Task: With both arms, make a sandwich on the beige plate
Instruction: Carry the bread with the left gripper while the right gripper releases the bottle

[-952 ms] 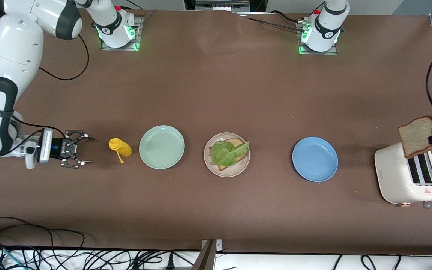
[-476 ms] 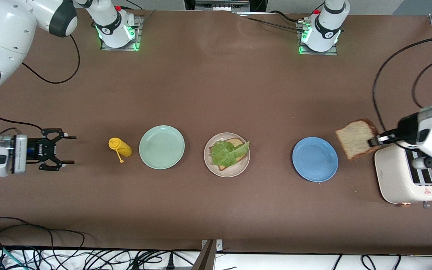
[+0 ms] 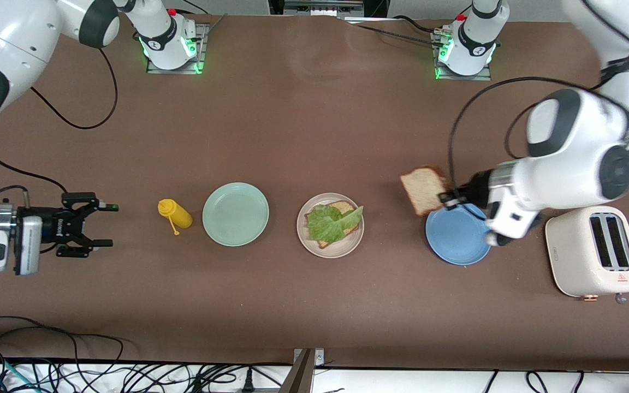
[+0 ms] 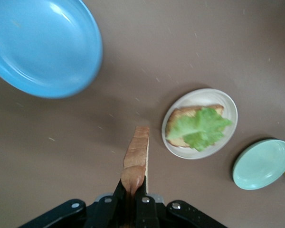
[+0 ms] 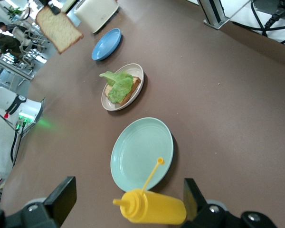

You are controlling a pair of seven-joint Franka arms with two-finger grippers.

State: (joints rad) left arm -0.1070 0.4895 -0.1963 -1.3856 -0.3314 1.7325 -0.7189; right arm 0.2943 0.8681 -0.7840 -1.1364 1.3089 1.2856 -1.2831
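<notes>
1. The left pincer [image 3: 448, 197] is up in the air over the rim of the blue plate [image 3: 459, 240], at the plate's edge toward the beige plate; its fingers are clamped together on one edge of a slice of brown bread [image 3: 423, 190].
2. The held bread slice hangs clear of the table [image 3: 314, 136], sticking out from the left pincer toward the beige plate [image 3: 330, 248], over bare table between the blue plate and the beige one. In the left wrist view the slice [image 4: 137, 159] shows edge-on, rising straight out of the closed fingers.
3. The beige plate sits on the table past the held slice, toward the right arm's end — it carries one bread slice [image 3: 342, 209] with a ruffled green lettuce leaf [image 3: 332, 222] lying on top, so the sandwich has no upper slice yet.
4. The right pincer [image 3: 106, 225] is up in the air at the right arm's end of the table, fingers spread wide apart and holding nothing; this arm is moving.
5. Just in front of the right pincer's open fingers stands a yellow squeeze bottle [image 3: 175, 214] upright. The right wrist view shows the bottle [image 5: 154, 206] between the two fingers without touching either.
6. After the bottle, going away from the right pincer, comes the mint-green plate [image 3: 235, 214], empty, then the beige plate.
7. A white toaster [image 3: 593, 252] stands at the left arm's end of the table, beside the blue plate — well apart from the left pincer.
</notes>
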